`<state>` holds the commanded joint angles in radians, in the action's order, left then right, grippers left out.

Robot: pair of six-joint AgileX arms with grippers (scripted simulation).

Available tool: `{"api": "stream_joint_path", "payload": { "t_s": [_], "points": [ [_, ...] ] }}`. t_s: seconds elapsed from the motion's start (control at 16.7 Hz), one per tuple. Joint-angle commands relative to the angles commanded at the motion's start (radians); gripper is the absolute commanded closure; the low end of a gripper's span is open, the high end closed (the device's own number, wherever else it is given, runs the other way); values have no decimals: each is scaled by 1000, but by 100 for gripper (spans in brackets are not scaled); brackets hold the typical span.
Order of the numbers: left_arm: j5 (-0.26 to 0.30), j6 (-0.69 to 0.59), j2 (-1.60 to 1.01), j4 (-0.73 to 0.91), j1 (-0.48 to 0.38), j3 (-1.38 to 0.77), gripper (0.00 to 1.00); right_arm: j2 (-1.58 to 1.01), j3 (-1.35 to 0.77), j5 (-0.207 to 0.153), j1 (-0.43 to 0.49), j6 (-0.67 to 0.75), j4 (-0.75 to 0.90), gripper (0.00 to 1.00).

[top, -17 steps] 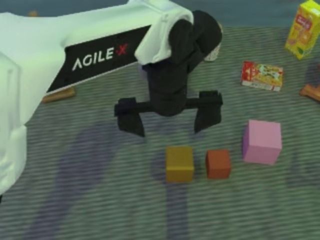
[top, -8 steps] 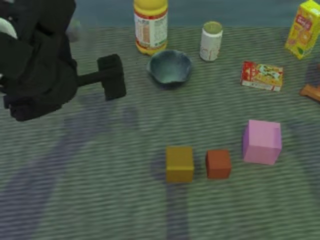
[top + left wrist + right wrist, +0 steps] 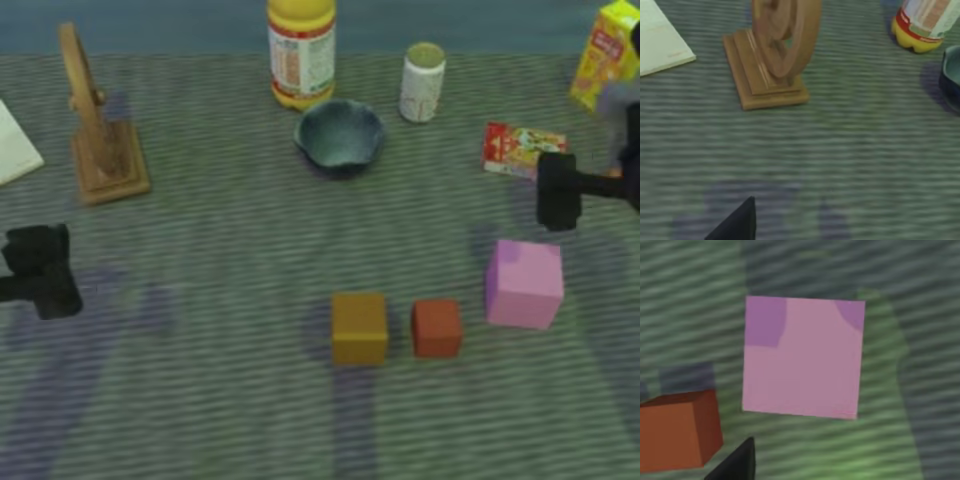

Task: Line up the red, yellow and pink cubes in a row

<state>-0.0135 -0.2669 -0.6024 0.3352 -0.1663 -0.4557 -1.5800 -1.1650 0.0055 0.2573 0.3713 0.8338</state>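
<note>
Top view shows the yellow cube [image 3: 359, 327], red cube [image 3: 437, 328] and pink cube [image 3: 524, 284] side by side on the worktop [image 3: 200, 400]. My right gripper [image 3: 600, 185] hangs just above the pink cube; my left gripper [image 3: 35, 270] sits far left. I cannot tell how wide either gripper is.

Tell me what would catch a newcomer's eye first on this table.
Three cubes sit near the table's middle: yellow cube, red cube, and the larger pink cube to their right, slightly farther back. The right gripper hovers just behind the pink cube, while the left gripper sits at the left edge.
</note>
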Motion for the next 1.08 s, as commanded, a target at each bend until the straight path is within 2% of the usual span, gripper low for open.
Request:
{"api": "stream_joint_path", "payload": {
  "t_s": [0.24, 0.48, 0.9, 1.08],
  "points": [
    [7, 144, 347, -182, 107, 264, 0, -260, -211, -1, 46, 67, 142, 0],
    [12, 243, 557, -306, 172, 422, 0, -427, -352, -3, 75, 109, 226, 0],
    [13, 267, 602, -335, 186, 456, 0, -467, -387, -4, 78, 119, 244, 0],
    [13, 267, 602, -335, 186, 456, 0, -484, -363, -4, 80, 117, 204, 0]
  ]
}}
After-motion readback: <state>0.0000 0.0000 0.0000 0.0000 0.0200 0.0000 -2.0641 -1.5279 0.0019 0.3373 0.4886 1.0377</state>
